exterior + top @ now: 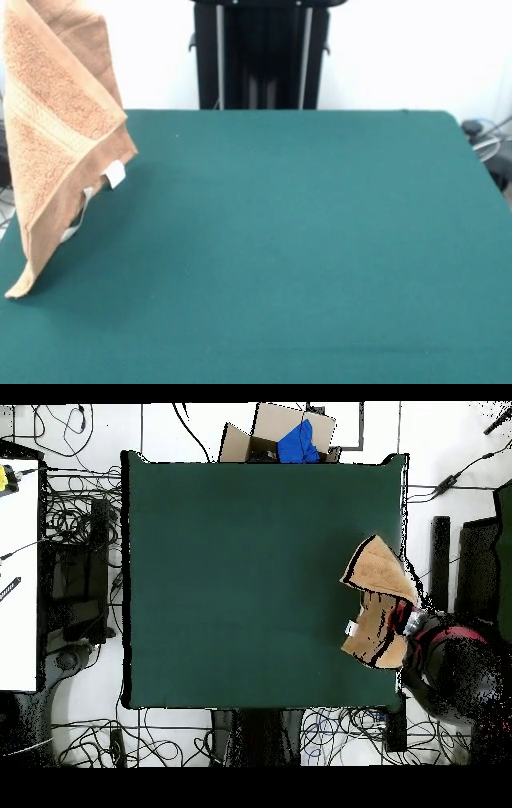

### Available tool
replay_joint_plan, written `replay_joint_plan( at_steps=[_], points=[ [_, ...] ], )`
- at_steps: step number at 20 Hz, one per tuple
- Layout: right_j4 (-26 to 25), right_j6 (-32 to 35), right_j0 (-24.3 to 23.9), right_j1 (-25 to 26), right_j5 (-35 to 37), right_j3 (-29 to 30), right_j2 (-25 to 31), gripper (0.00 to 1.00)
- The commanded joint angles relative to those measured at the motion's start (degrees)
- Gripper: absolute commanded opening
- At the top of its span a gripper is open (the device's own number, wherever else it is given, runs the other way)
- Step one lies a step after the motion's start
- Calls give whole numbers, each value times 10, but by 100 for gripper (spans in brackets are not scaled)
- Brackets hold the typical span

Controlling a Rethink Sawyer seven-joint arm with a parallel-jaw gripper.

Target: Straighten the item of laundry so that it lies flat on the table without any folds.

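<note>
The item of laundry (60,136), an orange-tan terry towel with a woven band and small white tags, hangs lifted at the left of the front view. Its top runs out past the picture's upper edge. Only its lowest corner touches the green table (304,240). From overhead the towel (378,599) is bunched and folded over the table's right edge (403,514). My gripper (405,621) is at the end of the red and black arm (445,652), right against the cloth and holding it up. The towel hides its fingers. In the front view the gripper is above the frame.
A cardboard box with a blue object (298,442) stands beyond the table's top edge in the overhead view. Cables (75,514) lie on the floor around the table. A white desk (18,574) is at the left.
</note>
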Motion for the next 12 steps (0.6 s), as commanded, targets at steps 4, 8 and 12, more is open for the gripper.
replay_joint_plan(
  at_steps=[4, 8, 12],
  points=[
    [-29, -68, 7, 35, -57, 80, 28, 0],
    [-31, -55, 17, 30, -61, 79, 21, 0],
    [-35, -40, 30, 24, -65, 82, 12, 0]
  ],
)
